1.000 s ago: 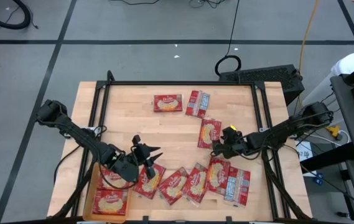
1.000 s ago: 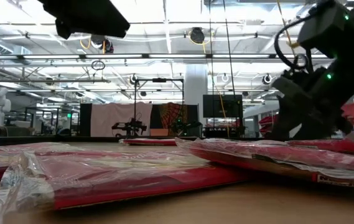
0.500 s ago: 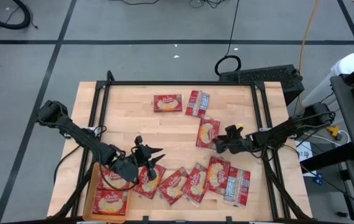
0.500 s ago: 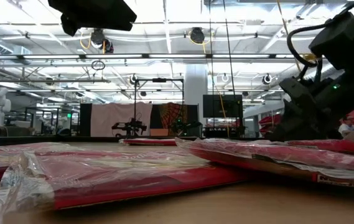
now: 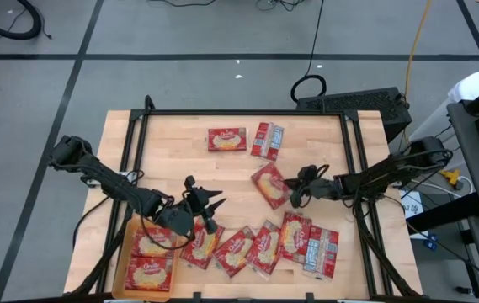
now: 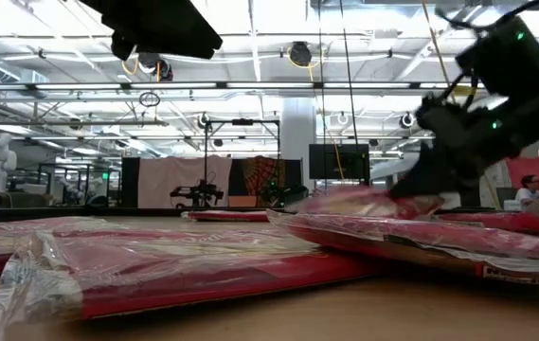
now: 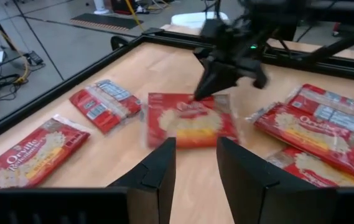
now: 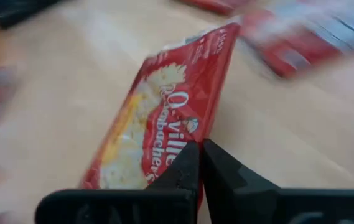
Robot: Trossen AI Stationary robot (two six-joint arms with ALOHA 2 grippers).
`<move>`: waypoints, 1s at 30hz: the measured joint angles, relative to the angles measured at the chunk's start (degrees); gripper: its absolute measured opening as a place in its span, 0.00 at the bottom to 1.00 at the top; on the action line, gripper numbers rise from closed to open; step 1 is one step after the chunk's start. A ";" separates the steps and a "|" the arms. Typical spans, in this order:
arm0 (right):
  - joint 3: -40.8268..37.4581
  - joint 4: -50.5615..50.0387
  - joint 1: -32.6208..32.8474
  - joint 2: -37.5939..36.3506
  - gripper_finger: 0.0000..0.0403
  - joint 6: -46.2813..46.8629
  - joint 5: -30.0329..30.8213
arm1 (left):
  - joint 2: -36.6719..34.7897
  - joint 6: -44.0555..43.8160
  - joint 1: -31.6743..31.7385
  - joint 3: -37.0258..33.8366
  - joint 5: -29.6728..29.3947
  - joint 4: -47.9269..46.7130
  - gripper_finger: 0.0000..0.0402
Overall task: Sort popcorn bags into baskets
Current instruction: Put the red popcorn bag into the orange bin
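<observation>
Right gripper (image 5: 293, 193): fingers pinched on popcorn bag (image 5: 270, 184) edge, mid-table. Left gripper (image 5: 208, 209): fingers parted, empty, above table.

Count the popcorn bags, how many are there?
10, maybe more hidden underneath: two by the far edge, one popcorn bag in the right gripper, two in the orange basket, five along the near edge.

Overhead, tabletop-level and two close wrist cameras, all sharing one mid-table popcorn bag (image 5: 270, 184).
</observation>
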 joint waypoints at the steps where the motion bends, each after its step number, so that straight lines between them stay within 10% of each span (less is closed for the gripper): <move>1: 0.00 2.39 0.23 0.00 0.01 -3.50 -0.68 | 0.00 0.19 0.38 0.00 0.02 0.00 0.30; 9: 0.13 10.64 0.59 -0.04 0.00 -22.94 -4.54 | 0.04 0.59 8.57 0.00 15.88 0.27 0.34; 22: 4.91 11.82 2.54 -0.07 0.00 -39.43 -7.03 | 3.51 9.96 21.69 0.16 32.49 8.73 0.76; 30: 7.95 11.23 3.23 -0.07 0.00 -44.14 -6.96 | 10.61 15.06 25.95 0.04 45.10 20.82 0.72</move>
